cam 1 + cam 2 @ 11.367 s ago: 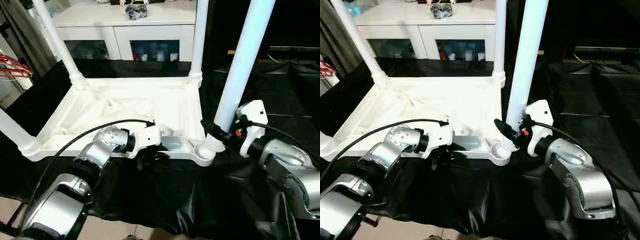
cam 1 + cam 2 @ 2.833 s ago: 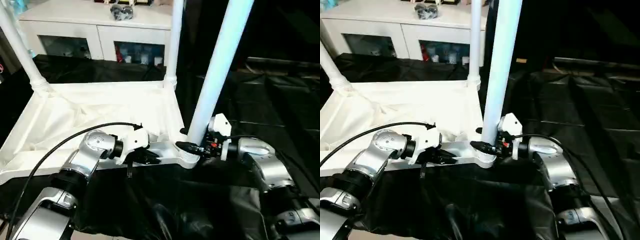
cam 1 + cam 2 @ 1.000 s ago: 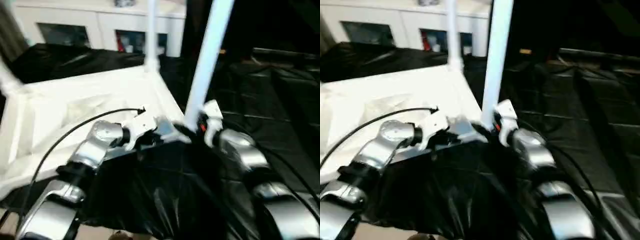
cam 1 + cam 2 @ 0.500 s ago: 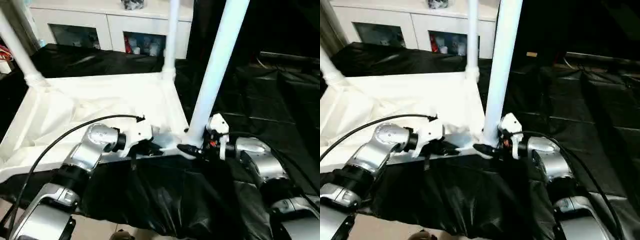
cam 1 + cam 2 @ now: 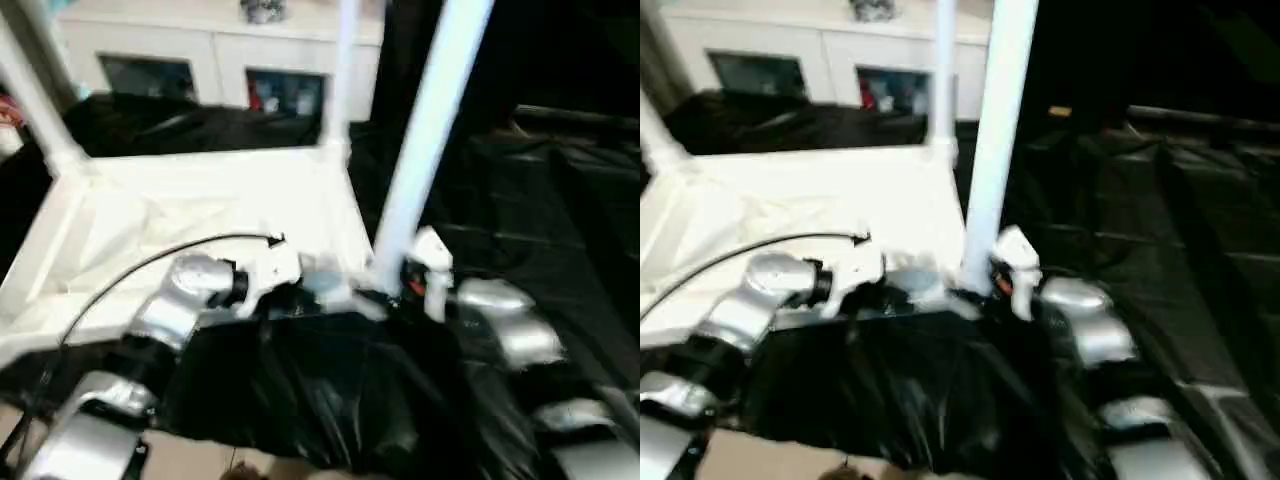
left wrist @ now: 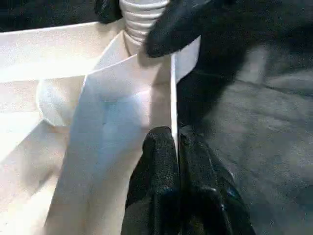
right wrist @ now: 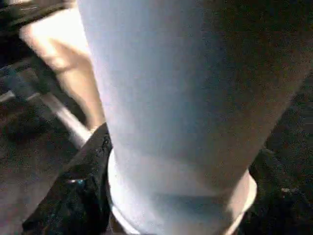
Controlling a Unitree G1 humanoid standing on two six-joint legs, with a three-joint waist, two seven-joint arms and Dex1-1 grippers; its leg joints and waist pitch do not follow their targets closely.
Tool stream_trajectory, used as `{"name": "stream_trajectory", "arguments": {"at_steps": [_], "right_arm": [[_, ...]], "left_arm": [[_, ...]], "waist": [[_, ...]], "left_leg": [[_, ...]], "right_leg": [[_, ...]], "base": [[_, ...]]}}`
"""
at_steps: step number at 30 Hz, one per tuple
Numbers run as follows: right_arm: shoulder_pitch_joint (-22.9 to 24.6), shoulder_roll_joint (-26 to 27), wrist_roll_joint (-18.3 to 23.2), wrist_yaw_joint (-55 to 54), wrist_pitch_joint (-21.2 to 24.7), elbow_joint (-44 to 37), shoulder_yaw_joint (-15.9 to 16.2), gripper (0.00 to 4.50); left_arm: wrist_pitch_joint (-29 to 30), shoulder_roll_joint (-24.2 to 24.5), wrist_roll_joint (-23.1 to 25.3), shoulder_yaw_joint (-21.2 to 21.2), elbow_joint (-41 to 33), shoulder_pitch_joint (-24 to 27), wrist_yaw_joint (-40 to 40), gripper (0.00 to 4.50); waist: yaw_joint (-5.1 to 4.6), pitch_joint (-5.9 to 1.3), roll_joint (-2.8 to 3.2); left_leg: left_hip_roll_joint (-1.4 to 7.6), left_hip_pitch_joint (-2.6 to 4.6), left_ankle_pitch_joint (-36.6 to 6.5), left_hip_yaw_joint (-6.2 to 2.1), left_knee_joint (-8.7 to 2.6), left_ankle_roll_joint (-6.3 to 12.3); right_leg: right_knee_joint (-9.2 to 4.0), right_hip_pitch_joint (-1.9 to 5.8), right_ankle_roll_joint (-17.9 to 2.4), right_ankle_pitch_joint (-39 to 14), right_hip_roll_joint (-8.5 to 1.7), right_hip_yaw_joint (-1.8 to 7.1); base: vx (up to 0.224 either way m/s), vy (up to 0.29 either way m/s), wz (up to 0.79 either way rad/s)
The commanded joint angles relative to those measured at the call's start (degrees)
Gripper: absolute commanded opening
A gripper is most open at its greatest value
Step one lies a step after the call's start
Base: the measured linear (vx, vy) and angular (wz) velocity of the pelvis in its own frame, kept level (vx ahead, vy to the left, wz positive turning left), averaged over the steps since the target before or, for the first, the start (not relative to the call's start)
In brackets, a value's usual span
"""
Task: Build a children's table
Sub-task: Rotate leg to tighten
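The children's table lies upside down: a white tabletop (image 5: 200, 210) with its legs standing up from the corner sockets. My left gripper (image 5: 300, 290) is at the near rim. In the left wrist view its fingers (image 6: 161, 161) are shut on that thin white rim. My right gripper (image 5: 385, 290) is at the foot of the near right leg (image 5: 425, 130). In the right wrist view its black fingers (image 7: 83, 196) press both sides of the leg (image 7: 176, 98) just above its ribbed base. A far leg (image 5: 345, 70) and a left leg (image 5: 35, 100) also stand up.
A white cabinet with glass doors (image 5: 200, 60) stands behind the table. Crumpled black sheeting (image 5: 330, 390) covers the floor in front and to the right (image 5: 560, 200), bunched up against the near rim. A red object (image 5: 8, 110) shows at the left edge.
The view has shaken and blurred. Both grippers keep their places on the rim and the leg. The black sheet now hides a little more of the near rim.
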Motion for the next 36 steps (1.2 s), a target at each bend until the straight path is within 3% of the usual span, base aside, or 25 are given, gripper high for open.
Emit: {"name": "stream_trajectory", "arguments": {"at_steps": [1, 4, 5, 6, 8, 11, 12, 19, 25, 29, 30, 36], "right_arm": [[-1.1, 2.5, -2.1, -10.2, 1.9, 5.3, -0.7, 2.76], [-3.7, 6.3, -1.5, -19.9, 2.8, 10.0, -2.9, 2.76], [-4.4, 7.5, -1.3, -22.5, 2.7, 11.2, -3.3, 2.76], [-5.0, 8.5, -1.2, -24.5, 2.4, 12.1, -3.8, 2.76], [-6.0, 10.3, -1.6, -27.0, 1.0, 13.6, -4.0, 2.76], [-6.8, 11.4, -1.9, -26.0, -0.5, 14.6, -3.8, 2.76], [-6.9, 11.5, -1.6, -25.3, -1.0, 14.8, -4.2, 3.32], [-6.4, 8.2, -1.1, -16.2, -4.3, 12.8, -3.8, 3.95], [-3.9, 3.5, -1.5, -4.1, -5.9, 8.8, -1.2, 3.95], [-1.7, -1.2, -0.8, 7.8, -7.1, 4.7, 0.7, 3.95], [-1.2, -2.2, -0.6, 10.2, -7.2, 3.8, 1.2, 3.95], [1.5, -6.5, -0.1, 21.2, -6.1, -1.4, 4.1, 3.95]], "left_arm": [[1.3, -3.1, 0.5, 0.9, 2.0, -2.5, 6.7, 0.0], [2.9, -6.5, 1.4, 1.4, 6.0, -5.1, 13.6, 0.0], [3.6, -7.8, 1.5, 1.8, 7.3, -6.0, 16.1, 0.0], [4.1, -9.0, 1.4, 2.2, 8.3, -6.8, 18.0, 0.0], [4.0, -11.0, 1.8, 2.3, 9.4, -7.7, 20.5, 0.0], [2.8, -12.3, 2.4, 1.4, 9.5, -7.9, 20.5, 0.0], [2.6, -12.5, 2.4, 1.4, 9.4, -7.9, 20.2, 0.0], [-0.2, -9.4, 1.5, 0.0, 6.5, -5.4, 12.7, 0.0], [-2.7, -5.8, -0.5, -0.9, 2.0, -2.3, 3.4, 0.0], [-2.7, -3.0, -4.1, -0.9, -2.2, -0.1, -4.9, 0.0], [-2.4, -2.4, -4.6, -1.0, -2.8, 0.2, -6.5, 0.0], [-1.6, 0.0, -6.2, -0.9, -5.5, 1.4, -12.1, 0.0]], "waist": [[-0.33, -3.39, -0.21], [-0.7, -3.45, -0.15], [-0.75, -3.48, 0.36], [-0.85, -3.41, 0.2], [-0.68, -3.63, 0.52], [-0.66, -3.6, 0.34], [-0.63, -3.6, 0.45], [-0.56, -3.75, 0.35], [-0.48, -3.97, 0.3], [-0.16, -4.04, 0.52], [-0.12, -4.05, 0.84], [0.23, -3.9, 0.77]], "left_leg": [[0.7, 0.48, -15.3, -0.12, -4.17, -0.87], [0.64, 0.29, -14.8, -0.22, -4.23, -0.62], [0.68, 0.33, -15.0, -0.18, -4.23, -0.52], [0.57, 0.52, -16.0, -0.11, -4.17, -0.42], [0.67, 0.56, -15.8, -0.1, -4.12, -0.18], [0.52, -0.07, -15.2, -0.14, -4.2, 0.87], [0.56, -0.12, -15.4, -0.18, -4.22, 1.12], [0.65, -0.35, -14.7, -0.19, -4.19, 2.04], [0.89, -0.6, -11.0, 0.01, -3.9, 3.76], [1.11, -0.65, -9.5, 0.16, -3.68, 4.76], [1.2, -0.56, -9.4, 0.13, -3.7, 4.94], [1.19, -0.36, -10.7, 0.2, -3.71, 5.01]], "right_leg": [[-5.63, 2.67, -7.8, -26.2, -3.49, 2.68], [-5.73, 2.71, -7.5, -25.1, -3.42, 2.71], [-5.71, 2.53, -7.7, -24.1, -3.43, 2.79], [-5.85, 2.37, -7.9, -24.2, -3.26, 2.73], [-5.67, 2.43, -8.6, -22.0, -3.36, 2.86], [-5.32, 2.93, -9.0, -20.0, -3.21, 2.76], [-5.43, 2.96, -8.8, -20.8, -3.34, 2.76], [-5.22, 3.28, -9.5, -19.2, -3.45, 2.79], [-4.6, 3.54, -11.1, -14.1, -3.43, 2.83], [-3.94, 3.66, -12.9, -9.8, -3.18, 2.7], [-3.82, 3.57, -13.5, -8.9, -3.13, 2.71], [-3.93, 3.62, -14.0, -9.6, -3.06, 2.73]], "base": [[-0.051, -0.006, 0.03], [0.0, 0.0, 0.0], [0.0, 0.0, 0.0], [0.0, 0.0, 0.0], [0.0, 0.0, 0.0], [0.0, 0.0, 0.0], [0.0, 0.0, 0.0], [0.0, 0.0, 0.0], [0.0, 0.0, 0.0], [0.0, 0.0, 0.0], [0.0, 0.0, 0.0], [0.0, 0.0, 0.0]]}}
